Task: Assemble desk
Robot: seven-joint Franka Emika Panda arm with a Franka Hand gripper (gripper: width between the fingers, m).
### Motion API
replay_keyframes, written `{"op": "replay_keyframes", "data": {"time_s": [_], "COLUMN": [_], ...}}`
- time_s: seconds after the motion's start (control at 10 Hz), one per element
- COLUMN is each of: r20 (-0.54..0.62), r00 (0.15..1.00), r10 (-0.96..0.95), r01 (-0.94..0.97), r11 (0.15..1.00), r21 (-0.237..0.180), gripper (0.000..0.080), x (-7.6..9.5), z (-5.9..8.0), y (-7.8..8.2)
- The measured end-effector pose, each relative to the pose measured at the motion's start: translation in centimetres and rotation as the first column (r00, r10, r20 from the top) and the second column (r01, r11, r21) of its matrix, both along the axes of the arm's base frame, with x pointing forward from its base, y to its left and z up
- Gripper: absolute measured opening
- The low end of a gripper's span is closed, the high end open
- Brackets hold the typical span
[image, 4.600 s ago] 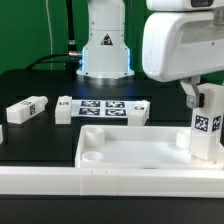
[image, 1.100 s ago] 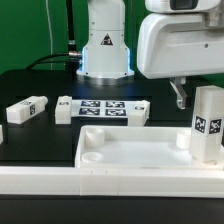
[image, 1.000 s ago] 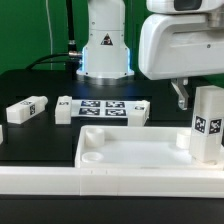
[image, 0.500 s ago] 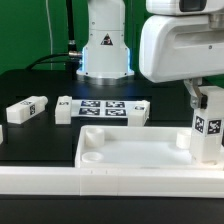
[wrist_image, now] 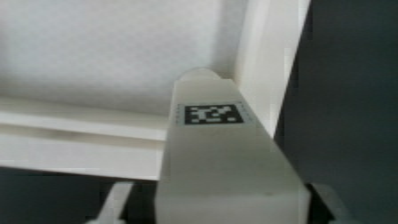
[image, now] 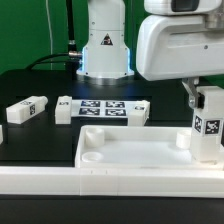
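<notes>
One tabletop [image: 125, 150] and four legs can be counted. At the exterior view's far left, a lying leg [image: 25, 108] rests on the dark table [image: 40, 150]. A white sliver at the very edge is cut off and cannot be identified. Next, a second leg [image: 63, 108] lies just beside the left end of the one marker board [image: 105, 108], and a third by its right end. The tabletop sits nearer, right behind the white rail [image: 100, 182]. At its near right corner stands the upright leg [image: 207, 130], its right side cut by the frame. The single gripper [image: 205, 100] pinches the leg's upper part. One dark finger [image: 189, 95] shows and the other is hidden. In the wrist view this leg covers the corner socket, so whether it is seated cannot be told.
</notes>
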State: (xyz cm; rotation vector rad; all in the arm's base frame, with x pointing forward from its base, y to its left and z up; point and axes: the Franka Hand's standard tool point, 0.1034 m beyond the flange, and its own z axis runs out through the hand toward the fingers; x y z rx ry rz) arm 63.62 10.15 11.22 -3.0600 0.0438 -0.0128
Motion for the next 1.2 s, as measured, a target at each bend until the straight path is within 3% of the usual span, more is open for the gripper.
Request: {"op": "replay_keyframes", "data": {"time_s": [0.4,0.8,0.9,1.2], "r20": [-0.038,-0.084,-0.096,-0.119], "r00": [0.893,0.593,0.503,0.348], "r10": [-0.449,-0.801,-0.859,-0.93], "r01": [0.45,0.803,0.862,0.935], "r11": [0.893,0.596,0.507,0.354], "r21": [0.01,-0.013,-0.017,-0.028], "gripper": [0.029,0.029,0.029,0.029], "x": [-0.35,-0.59,-0.57,-0.53], "z": [-0.15,-0.24,-0.22,-0.21], "y": [-0.09,0.44,0.5,0.55]}}
